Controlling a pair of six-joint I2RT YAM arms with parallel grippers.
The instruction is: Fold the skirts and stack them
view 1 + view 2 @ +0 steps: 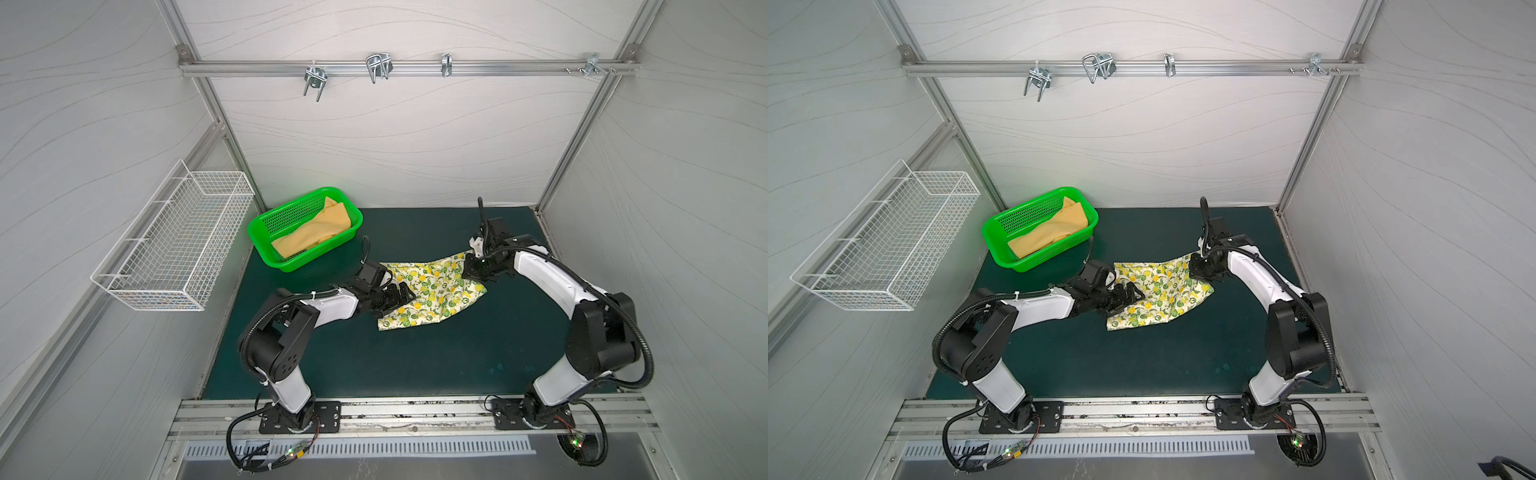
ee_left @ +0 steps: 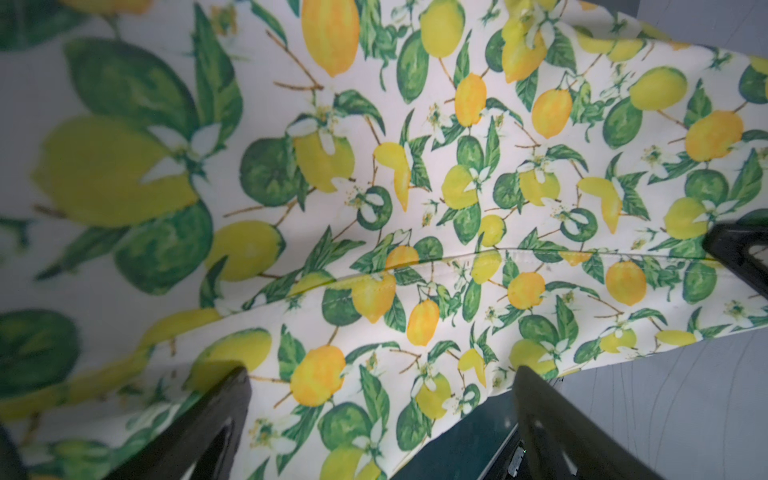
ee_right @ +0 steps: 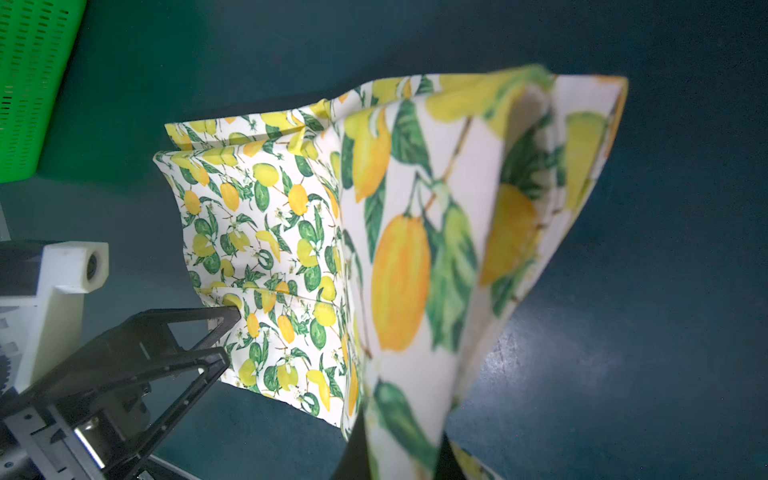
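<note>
Early stage: lemon-print skirt [image 1: 432, 291] lies loose on the worktop [image 1: 415, 365]; right jaws pinch its raised corner; left jaws gape wide over it, gripping nothing. Mustard skirt [image 1: 316, 232] lies in the green basket [image 1: 316, 254]; nothing stacked.

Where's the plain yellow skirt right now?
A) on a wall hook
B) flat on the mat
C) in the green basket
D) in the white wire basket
C: the yellow skirt lies bunched inside the green basket.
</note>
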